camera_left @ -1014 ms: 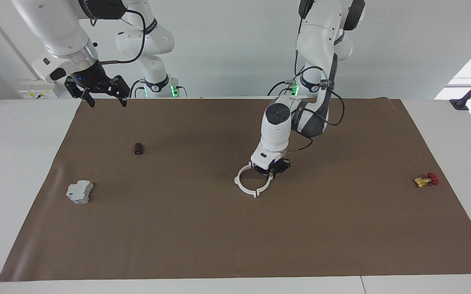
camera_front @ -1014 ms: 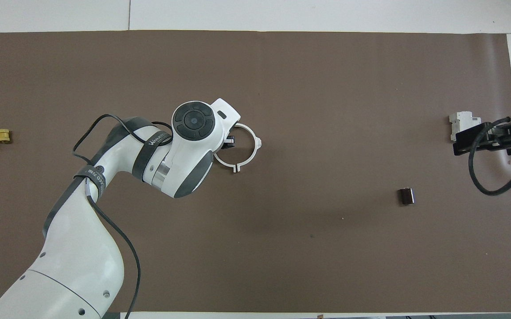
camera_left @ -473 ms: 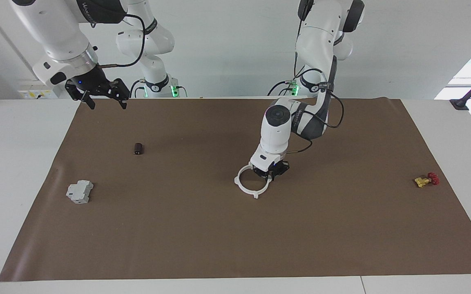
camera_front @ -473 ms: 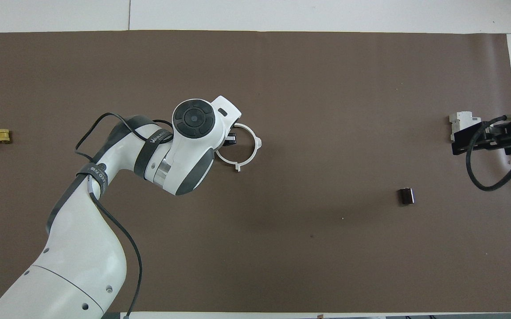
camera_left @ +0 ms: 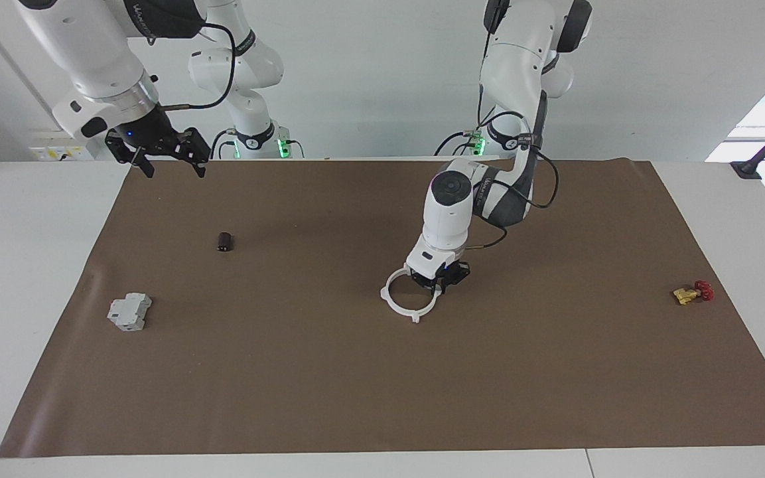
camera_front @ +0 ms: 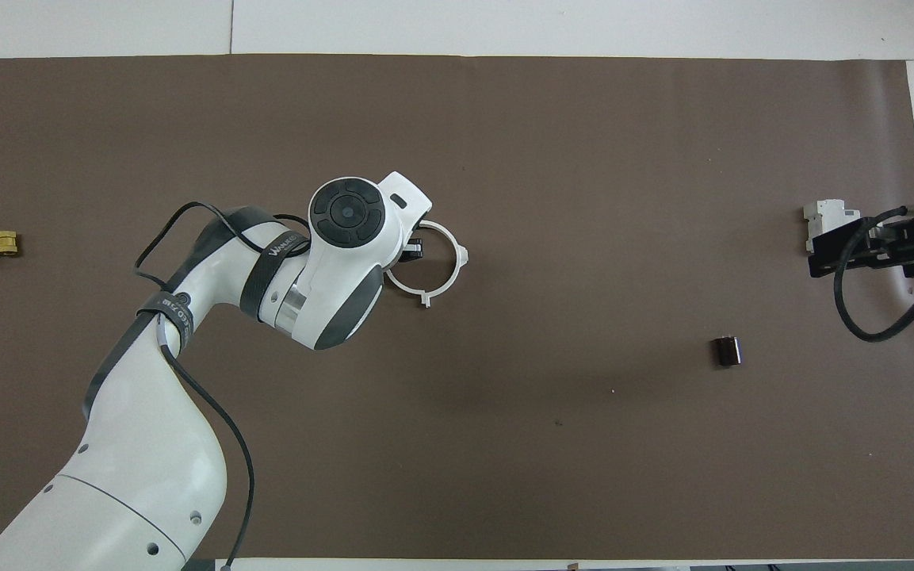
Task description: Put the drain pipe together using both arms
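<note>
Brown mat (camera_left: 329,372) centre: left gripper (camera_left: 440,279) is down at the joined drain pipe ring (camera_left: 401,305), grip unclear; right gripper (camera_left: 168,158) waits spread wide over mat's right end.

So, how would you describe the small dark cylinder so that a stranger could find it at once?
Start from the brown mat that covers the table and go to the right arm's end. There the small dark cylinder lies alone, nearer to the robots than the grey box. It is short, round and almost black, while the box is pale and blocky.
</note>
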Tool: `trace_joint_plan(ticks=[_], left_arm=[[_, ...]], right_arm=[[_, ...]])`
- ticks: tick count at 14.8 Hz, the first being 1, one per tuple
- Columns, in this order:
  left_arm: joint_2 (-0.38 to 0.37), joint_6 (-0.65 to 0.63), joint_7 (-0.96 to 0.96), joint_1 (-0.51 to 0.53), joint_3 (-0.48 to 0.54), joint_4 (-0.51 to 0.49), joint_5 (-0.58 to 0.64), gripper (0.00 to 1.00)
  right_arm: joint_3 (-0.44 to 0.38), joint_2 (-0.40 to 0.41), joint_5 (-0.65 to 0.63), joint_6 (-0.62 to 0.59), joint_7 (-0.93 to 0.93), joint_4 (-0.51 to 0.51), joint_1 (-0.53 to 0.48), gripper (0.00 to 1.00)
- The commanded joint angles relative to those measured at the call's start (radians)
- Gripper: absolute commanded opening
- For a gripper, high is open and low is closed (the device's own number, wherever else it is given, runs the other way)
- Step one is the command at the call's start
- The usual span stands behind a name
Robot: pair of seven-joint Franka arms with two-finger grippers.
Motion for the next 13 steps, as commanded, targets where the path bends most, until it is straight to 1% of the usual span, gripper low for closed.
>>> trace_joint_plan(ticks=[1,9,10,11,12,13], left_arm=[[0.004,-0.019,-0.008,-0.016,0.007,0.000,-0.013,0.00],[0.004,-0.021,-0.008,-0.024,0.008,0.002,-0.013,0.01],[0.004,-0.013,-0.008,-0.024,0.007,0.003,-0.013,0.19],[0.006,-0.008,-0.008,-0.024,0.008,0.003,-0.013,0.45],[0.006,-0.008,-0.007,-0.021,0.008,0.006,-0.011,0.57],[0.006,-0.008,-0.007,-0.021,0.008,0.006,-0.013,0.74]], right_arm=[[0.005,-0.009,-0.009,0.013,-0.007,-0.017,-0.017,1.00],[0.007,-0.010,-0.009,0.021,-0.001,-0.020,-0.025,1.00],[0.007,-0.010,-0.007,0.021,-0.002,-0.021,-0.025,1.00],[0.007,-0.010,-0.007,0.021,-0.004,-0.021,-0.025,1.00],[0.007,-0.010,-0.007,0.021,-0.005,-0.021,-0.025,1.00],[0.007,-0.010,-0.007,0.021,-0.005,-0.020,-0.025,1.00]])
